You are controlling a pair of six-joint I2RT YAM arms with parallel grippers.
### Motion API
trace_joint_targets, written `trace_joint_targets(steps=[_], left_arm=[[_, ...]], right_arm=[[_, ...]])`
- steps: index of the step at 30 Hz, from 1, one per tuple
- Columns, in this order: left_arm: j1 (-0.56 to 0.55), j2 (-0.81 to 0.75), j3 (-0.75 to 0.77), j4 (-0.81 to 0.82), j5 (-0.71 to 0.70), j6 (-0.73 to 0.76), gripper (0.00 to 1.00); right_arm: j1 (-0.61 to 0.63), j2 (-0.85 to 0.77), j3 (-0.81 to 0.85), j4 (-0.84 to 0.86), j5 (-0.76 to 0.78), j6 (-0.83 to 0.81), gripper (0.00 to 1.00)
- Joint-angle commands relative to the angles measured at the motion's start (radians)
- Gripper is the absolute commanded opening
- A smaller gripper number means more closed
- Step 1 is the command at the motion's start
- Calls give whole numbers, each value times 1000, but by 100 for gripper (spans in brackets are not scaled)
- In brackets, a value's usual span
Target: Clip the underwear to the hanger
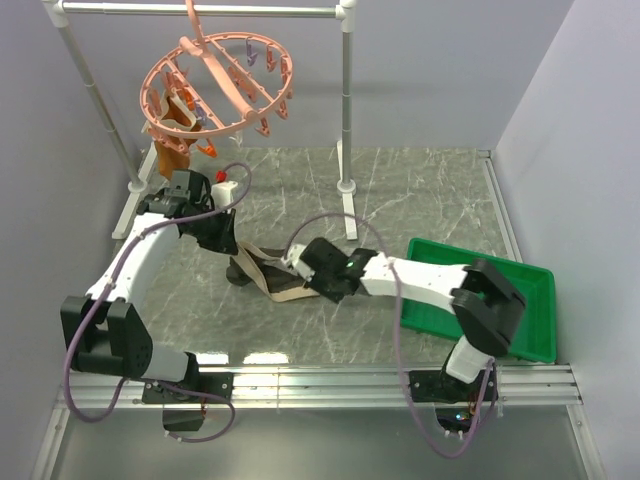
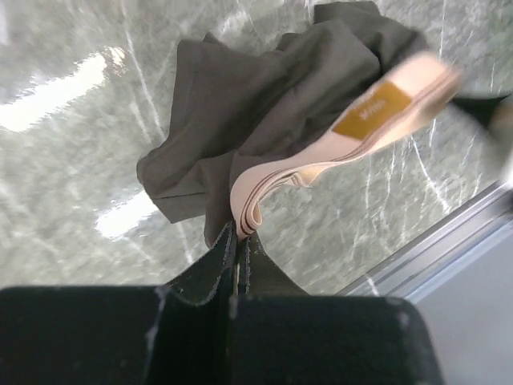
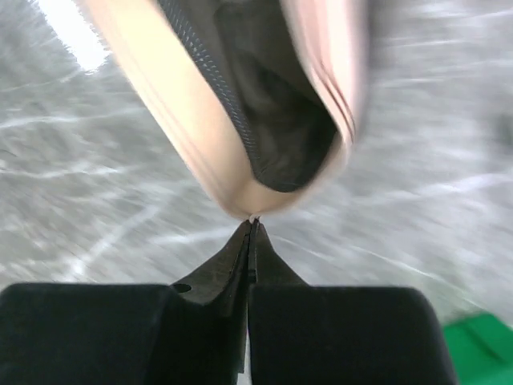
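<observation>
1. Left tool [image 2: 239, 237] of mine is pinched fully together, its fingers meeting with no gap, and a fold of the light tan waistband [image 2: 353, 128] is clamped right at the tips.
2. My right tool [image 3: 251, 224] is closed just as tight. Its two fingers nip the edge of the same waistband, which loops up and away from the tips in a blurred arch.
3. Seen from above, the underwear [image 1: 262, 275] sits low near the middle of the grey marbled surface [image 1: 420, 190]. The waistband is drawn out as a strip from one tool to the other, and the dark cloth is bunched under the left tool. I cannot tell whether the cloth rests on the surface or hangs just above it.
4. My left wrist view shows the dark olive cloth crumpled in folds behind the waistband, and a mustard label [image 2: 373, 111] on the band.
5. The hanger [image 1: 215, 85] hangs tilted by its hook from the top bar of the white rack [image 1: 345, 90], at the far left, well apart from the underwear. A small orange-brown garment [image 1: 172, 150] hangs from its left side.
6. A green tray [image 1: 538, 310] sits at the right of the surface, partly under my right arm
</observation>
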Motion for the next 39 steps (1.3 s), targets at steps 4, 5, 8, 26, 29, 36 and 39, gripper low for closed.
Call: trace_joint_targets(steps=[4,5,8,26,29,36,39], left_arm=[[22,-48,143,-46,17,170,0],[22,-46,184,-48,23,189,0],[22,-46,241,-40,37,256,0],[22,-511,-255,-227,93,980,2],[22,-525,-262,-247,118,947,2],[22,-444,-191,-22,75,717,1],[23,-370,-124,102,29,602,2]], right_arm=[[-129,-172,122,-31,52,-199,0],[-148,-172,144,-35,54,-231,0],[-212,-172,249,-69,57,-274,0],[-67,-391,-28,-219,-96,-389,0],[-44,-366,-12,-224,-96,-357,0],[-172,-265,235,-233,-89,-365,0],[-272,-170,400,-246,-76,-371,0]])
